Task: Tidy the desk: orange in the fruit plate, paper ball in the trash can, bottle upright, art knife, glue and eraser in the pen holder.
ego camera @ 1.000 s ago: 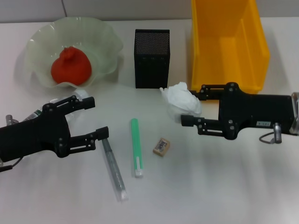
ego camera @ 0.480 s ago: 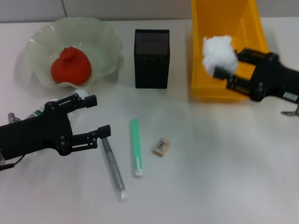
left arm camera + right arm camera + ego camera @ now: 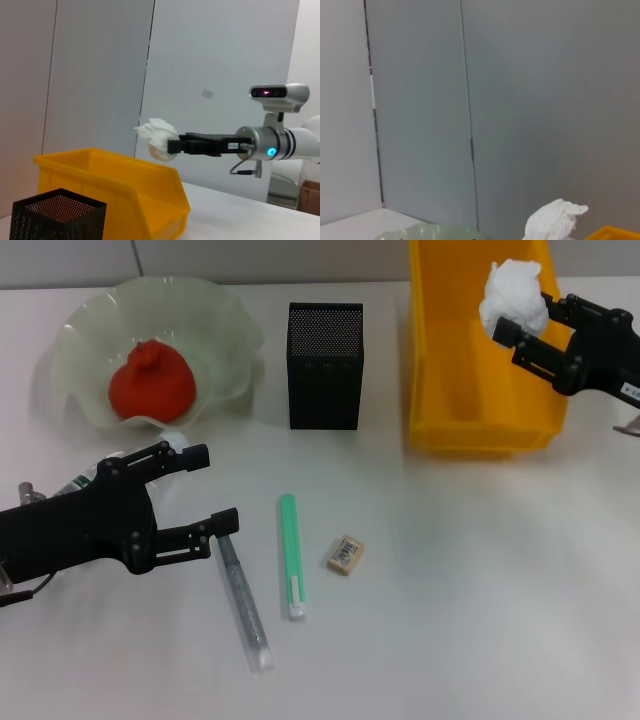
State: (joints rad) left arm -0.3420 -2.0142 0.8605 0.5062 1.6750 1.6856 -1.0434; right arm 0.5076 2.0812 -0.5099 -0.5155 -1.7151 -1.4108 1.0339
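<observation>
The right gripper (image 3: 520, 322) is clamping the paper ball (image 3: 513, 296), a crumpled white wad with ragged folds, and holding it in the air above the yellow trash can (image 3: 445, 390). The left gripper (image 3: 212, 490) is resting low over the table (image 3: 480, 590), fingers spread apart, near the bottle (image 3: 95, 472).

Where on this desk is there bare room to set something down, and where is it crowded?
Free: the near-right desk, right of the eraser and in front of the trash can. Crowded: near-left, where the left gripper, grey stick and green stick lie close. The right gripper holds the paper ball over the can.
</observation>
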